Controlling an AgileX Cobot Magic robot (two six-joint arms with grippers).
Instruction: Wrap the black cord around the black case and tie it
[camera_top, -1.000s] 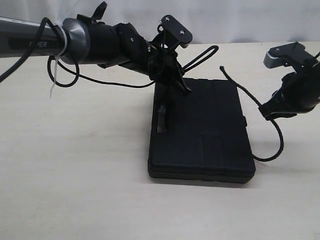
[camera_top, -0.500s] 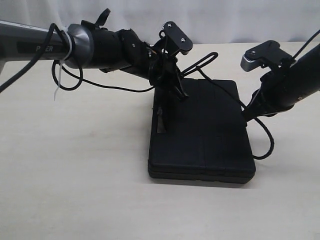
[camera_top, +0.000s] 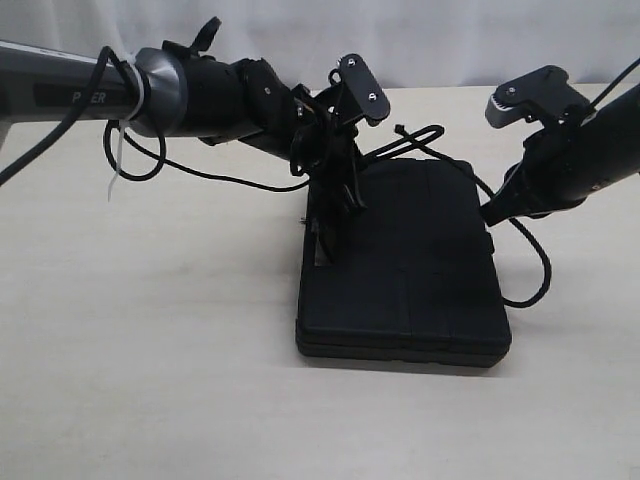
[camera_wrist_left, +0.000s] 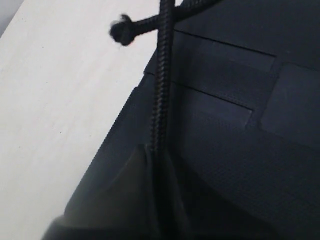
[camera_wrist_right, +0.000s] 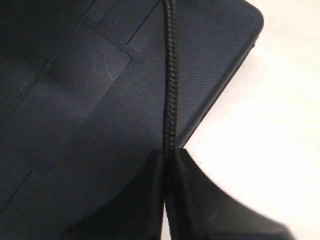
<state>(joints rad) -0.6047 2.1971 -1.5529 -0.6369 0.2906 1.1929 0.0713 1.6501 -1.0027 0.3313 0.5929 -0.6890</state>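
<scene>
Flat on the pale worktop (camera_top: 150, 350), directly under the left pincer (camera_top: 338, 195) and just beside and below the right pincer (camera_top: 492, 212): the black case (camera_top: 410, 280), broad face up, probably left lying this way for drawing rope across its top. Matte, rounded at the corners, marked with shallow moulded grooves and a fine stippled grain.

Held by the two pincers, its two ends crossing over the case's far edge: the black cord (camera_top: 420, 135), thin, braided, matte. Doubled into a narrow loop there. Beyond the right pincer, slack in a curve down to the worktop beside the case. Across the loop, the short knotted tail of the right pincer's stretch.

Both pincers pressed together, each pinching the cord between its tips, presumably to keep a separate stretch in each, taut enough for crossing and tying. Apparently no finished knot yet.
</scene>
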